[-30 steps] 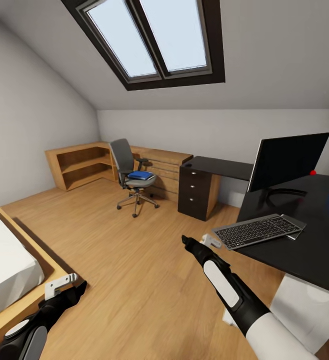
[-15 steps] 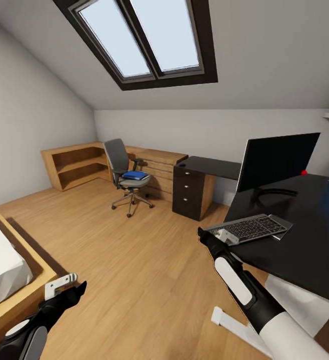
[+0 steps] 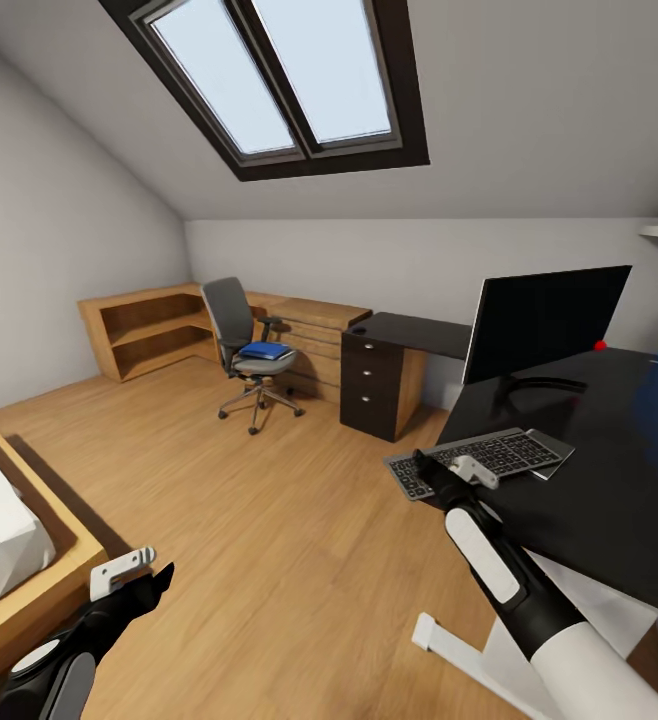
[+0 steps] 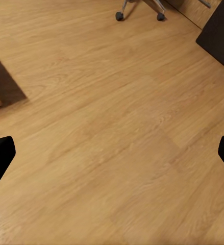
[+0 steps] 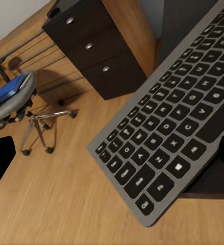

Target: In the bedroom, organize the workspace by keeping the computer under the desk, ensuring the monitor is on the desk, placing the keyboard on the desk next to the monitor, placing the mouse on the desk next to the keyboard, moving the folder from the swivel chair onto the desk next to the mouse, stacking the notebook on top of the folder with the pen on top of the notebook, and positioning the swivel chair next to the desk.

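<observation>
Currently the keyboard is seen overhanging the desk edge beside the monitor. Right gripper is held spread just above it, probably for repositioning. Left gripper is hung spread, empty, over floor.

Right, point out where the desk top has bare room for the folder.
The desk is bare on its near side, right of the keyboard and in front of the monitor. The far wing above the drawer unit is also bare. It is crowded at the near edge, where the keyboard overhangs beside the right tool.
</observation>
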Available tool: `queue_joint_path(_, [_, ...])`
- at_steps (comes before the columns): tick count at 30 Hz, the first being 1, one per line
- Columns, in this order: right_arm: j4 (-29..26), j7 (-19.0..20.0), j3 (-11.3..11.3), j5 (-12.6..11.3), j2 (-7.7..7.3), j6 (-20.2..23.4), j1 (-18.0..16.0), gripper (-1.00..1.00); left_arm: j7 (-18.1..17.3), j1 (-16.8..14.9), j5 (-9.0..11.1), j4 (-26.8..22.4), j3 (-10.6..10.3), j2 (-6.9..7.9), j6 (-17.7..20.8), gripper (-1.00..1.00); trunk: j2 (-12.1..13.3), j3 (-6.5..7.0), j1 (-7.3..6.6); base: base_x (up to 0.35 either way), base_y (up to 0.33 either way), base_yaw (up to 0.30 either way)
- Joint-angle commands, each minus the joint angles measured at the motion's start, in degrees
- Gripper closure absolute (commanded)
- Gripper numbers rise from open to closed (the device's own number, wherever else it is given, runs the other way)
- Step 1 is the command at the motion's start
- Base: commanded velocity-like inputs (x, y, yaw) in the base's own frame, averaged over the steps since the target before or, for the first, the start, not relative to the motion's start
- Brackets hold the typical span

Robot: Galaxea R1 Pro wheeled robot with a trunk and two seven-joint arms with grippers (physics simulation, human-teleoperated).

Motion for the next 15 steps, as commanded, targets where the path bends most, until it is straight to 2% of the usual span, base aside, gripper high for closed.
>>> queue_joint_path(1, [-0.10, -0.42, -0.08, -0.14, -0.07, 0.21, -0.05, -1.00, 0.47, -0.03, 0.61, -0.08, -0.04, 0.02, 0.28, -1.00, -0.04, -0.06, 0.00, 0.000, -0.003, 0.000])
queue_joint_path(7, [-0.04, -0.46, -1.36, -0.14, -0.13, 0.27, -0.05, -1.00, 0.46, -0.03, 0.61, -0.08, -0.04, 0.02, 0.28, -1.00, -0.04, -0.06, 0.00, 0.000, -0.002, 0.000])
queue_joint_path(15, [0.84, -0.38, -5.95, -0.21, -0.19, 0.55, -0.05, -1.00, 0.46, -0.03, 0.64, -0.08, -0.04, 0.02, 0.28, -1.00, -0.04, -0.06, 0.00, 0.000, 0.000, 0.000])
